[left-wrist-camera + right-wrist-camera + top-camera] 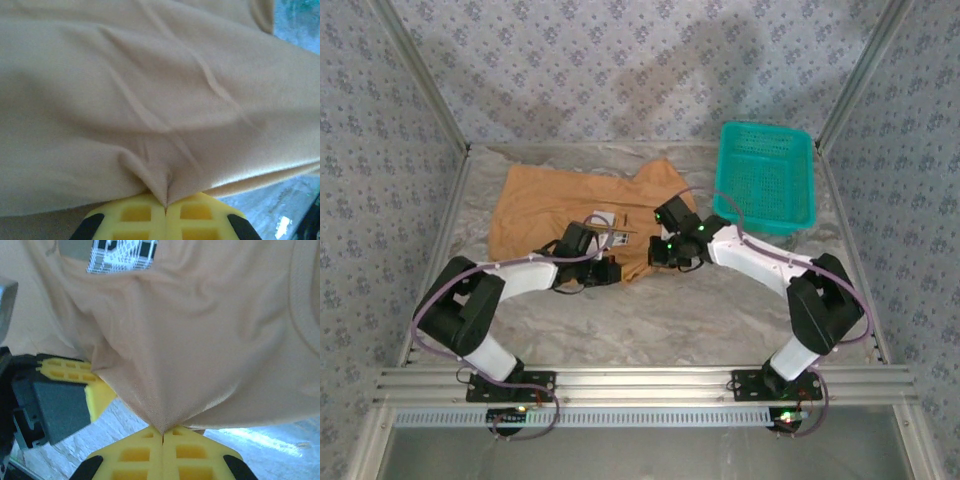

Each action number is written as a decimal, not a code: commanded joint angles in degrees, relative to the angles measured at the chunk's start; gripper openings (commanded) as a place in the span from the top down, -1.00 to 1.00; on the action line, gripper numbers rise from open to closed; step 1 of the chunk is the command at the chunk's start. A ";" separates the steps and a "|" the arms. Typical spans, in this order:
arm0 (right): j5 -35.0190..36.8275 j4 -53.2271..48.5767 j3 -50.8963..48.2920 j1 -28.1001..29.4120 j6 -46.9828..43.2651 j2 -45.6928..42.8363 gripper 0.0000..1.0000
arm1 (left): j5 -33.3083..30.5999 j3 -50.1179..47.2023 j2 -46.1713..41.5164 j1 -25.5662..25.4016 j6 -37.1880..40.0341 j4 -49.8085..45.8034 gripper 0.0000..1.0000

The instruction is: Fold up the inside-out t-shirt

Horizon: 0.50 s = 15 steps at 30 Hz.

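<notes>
While left claw (166,205) and right claw (163,432) pinch the tan fabric t-shirt (550,205) at six o'clock, folding likely begins; next, lift toward twelve o'clock.

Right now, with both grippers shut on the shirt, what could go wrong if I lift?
Left gripper and right gripper each hold only a thin pinch of shirt; it may slip. They grip close together, so the shirt may hang bunched. The basket stands near the right arm; a swing could hit it.

light: bright, even | shadows: soft on back wall (650,90) | focus: t-shirt (150,100) fairly sharp in wrist views
</notes>
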 commanded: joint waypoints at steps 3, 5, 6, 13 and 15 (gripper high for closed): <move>0.68 -7.95 10.41 -3.98 -6.40 3.06 1.00 | 3.40 5.28 -3.93 0.06 2.55 -8.13 1.00; 3.14 -10.17 15.07 -5.08 -8.69 6.37 1.00 | 4.05 6.43 -4.67 0.07 3.14 -9.74 1.00; 4.43 -11.35 17.76 -5.59 -9.82 8.76 1.00 | 4.27 6.98 -4.89 0.11 3.49 -10.51 1.00; 7.26 -19.41 40.51 -8.26 -13.40 29.59 0.94 | 7.00 7.68 -3.53 3.25 3.88 -10.21 1.00; 6.79 -22.29 44.91 -8.83 -13.50 33.27 0.80 | 8.90 7.07 -2.66 4.75 3.05 -8.03 1.00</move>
